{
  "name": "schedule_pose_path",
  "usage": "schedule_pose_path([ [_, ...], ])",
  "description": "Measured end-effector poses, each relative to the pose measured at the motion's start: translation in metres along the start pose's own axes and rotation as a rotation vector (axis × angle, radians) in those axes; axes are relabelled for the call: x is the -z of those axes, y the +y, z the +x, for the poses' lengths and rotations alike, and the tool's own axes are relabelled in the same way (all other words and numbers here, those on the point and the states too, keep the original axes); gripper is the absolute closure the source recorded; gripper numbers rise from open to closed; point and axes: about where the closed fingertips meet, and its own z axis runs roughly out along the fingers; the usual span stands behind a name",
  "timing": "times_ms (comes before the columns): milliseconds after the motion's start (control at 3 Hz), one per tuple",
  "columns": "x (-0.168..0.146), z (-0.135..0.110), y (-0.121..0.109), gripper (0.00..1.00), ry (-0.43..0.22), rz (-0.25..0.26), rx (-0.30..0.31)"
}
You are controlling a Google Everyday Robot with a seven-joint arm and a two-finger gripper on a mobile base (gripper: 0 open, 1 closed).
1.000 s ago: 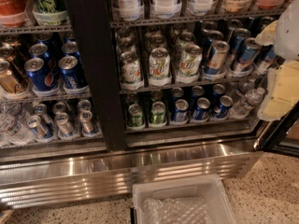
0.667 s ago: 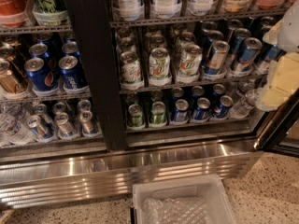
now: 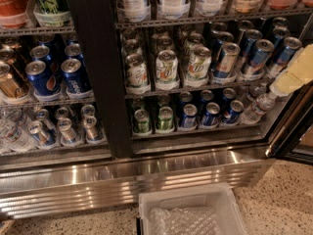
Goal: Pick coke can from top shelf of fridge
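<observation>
The fridge (image 3: 93,82) stands open in front of me, with a wide black centre post and a steel base. The top shelf (image 3: 195,20) is a grey wire rack with clear trays along the upper edge of the view. A red coke can (image 3: 11,1) stands on it at the far left, cut off by the frame. White bottles and orange-red cans fill the right part. My gripper (image 3: 293,72) is a cream shape at the right edge, in front of the middle rack's blue cans and far from the coke can.
The middle rack (image 3: 186,88) holds green-white cans and blue cans; blue Pepsi cans (image 3: 58,75) stand left of the post. The lower rack has small cans and water bottles. A clear plastic bin (image 3: 190,212) sits on the speckled floor below the ribbed steel base (image 3: 122,180).
The cream gripper at the right edge has pulled up and to the right, so less of it shows. The cans and shelves have not moved.
</observation>
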Motion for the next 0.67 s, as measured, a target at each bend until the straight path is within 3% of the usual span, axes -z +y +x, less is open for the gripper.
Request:
schedule_pose_path([
  [667,-0.0013,-0.007,-0.0048,0.0,-0.02,0.015,-0.037],
])
